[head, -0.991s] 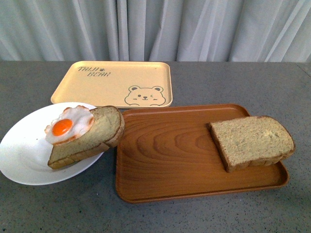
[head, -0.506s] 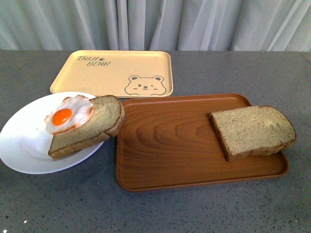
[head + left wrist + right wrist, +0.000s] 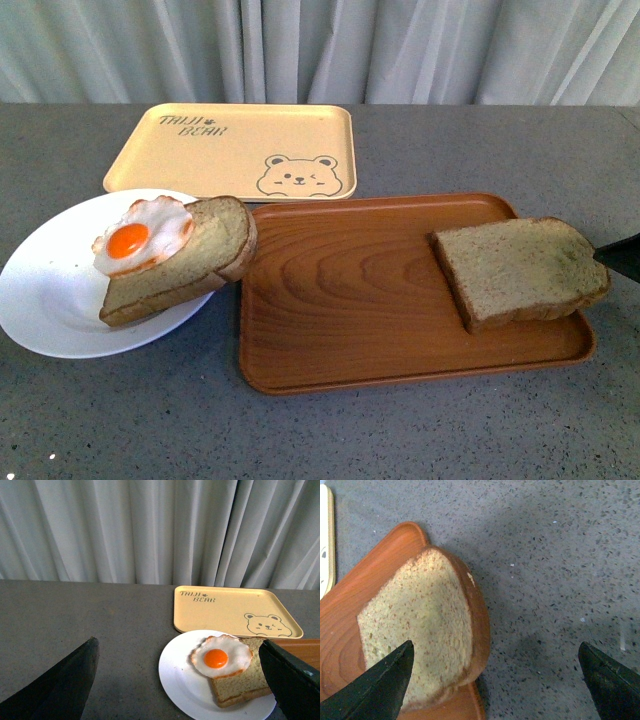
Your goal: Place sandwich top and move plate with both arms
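The thick, roughly square slice of tan wholemeal bread with a brown crust [image 3: 520, 268], the sandwich top, lies flat at the right end of the brown wood-grain rectangular tray [image 3: 350, 300]. Its rounded outer edge reaches over the tray's right rim, above the grey speckled desk [image 3: 400, 440].

The right arm's black fingers [image 3: 380, 687] are spread wide and hold nothing. In the right wrist view one finger is over the near part of the plain slice and the other is over bare desk well to the side. The slice's crusted edge lies between them. Whether the finger over the bread touches it cannot be told. In the front view only one dark tip shows, at the right border just beside the slice's outer end.

The left arm's black fingers [image 3: 55, 690] are also spread wide and empty. They are above the desk on the near side of the round, shallow white plate [image 3: 50, 300].

The plate sits on the desk to the left of the wooden tray. It carries a second wholemeal slice [image 3: 205, 262], which leans over the plate's right rim and lies close against the tray's left edge. A fried egg with an orange yolk [image 3: 140, 240] rests on that slice.

Behind both is the pale yellow rectangular tray with a bear print [image 3: 230, 160], which lies flat. A pale pleated curtain [image 3: 300, 50] hangs at the back.
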Controlling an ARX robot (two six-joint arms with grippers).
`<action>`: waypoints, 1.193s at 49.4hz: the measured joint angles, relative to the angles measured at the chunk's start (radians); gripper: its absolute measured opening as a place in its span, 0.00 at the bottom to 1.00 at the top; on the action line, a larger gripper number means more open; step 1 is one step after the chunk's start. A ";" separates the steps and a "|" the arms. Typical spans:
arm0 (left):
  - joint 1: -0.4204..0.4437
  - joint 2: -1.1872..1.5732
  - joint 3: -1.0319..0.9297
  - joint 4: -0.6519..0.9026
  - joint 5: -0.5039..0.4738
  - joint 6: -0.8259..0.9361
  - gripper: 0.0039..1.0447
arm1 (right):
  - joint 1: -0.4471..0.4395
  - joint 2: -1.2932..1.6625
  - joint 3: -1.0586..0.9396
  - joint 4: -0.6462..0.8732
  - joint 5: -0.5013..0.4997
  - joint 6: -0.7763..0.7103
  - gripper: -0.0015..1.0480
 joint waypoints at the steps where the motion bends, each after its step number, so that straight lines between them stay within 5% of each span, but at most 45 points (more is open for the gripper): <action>1: 0.000 0.000 0.000 0.000 0.000 0.000 0.92 | 0.002 0.004 0.004 0.000 -0.001 0.003 0.91; 20: 0.000 0.000 0.000 0.000 0.000 0.000 0.92 | 0.075 0.093 0.102 0.001 -0.003 0.053 0.90; 48: 0.000 0.000 0.000 0.000 0.000 0.000 0.92 | 0.071 0.066 0.088 -0.012 -0.035 0.089 0.07; 59: 0.000 0.000 0.000 0.000 0.000 0.000 0.92 | 0.072 -0.064 0.093 -0.078 -0.083 0.068 0.02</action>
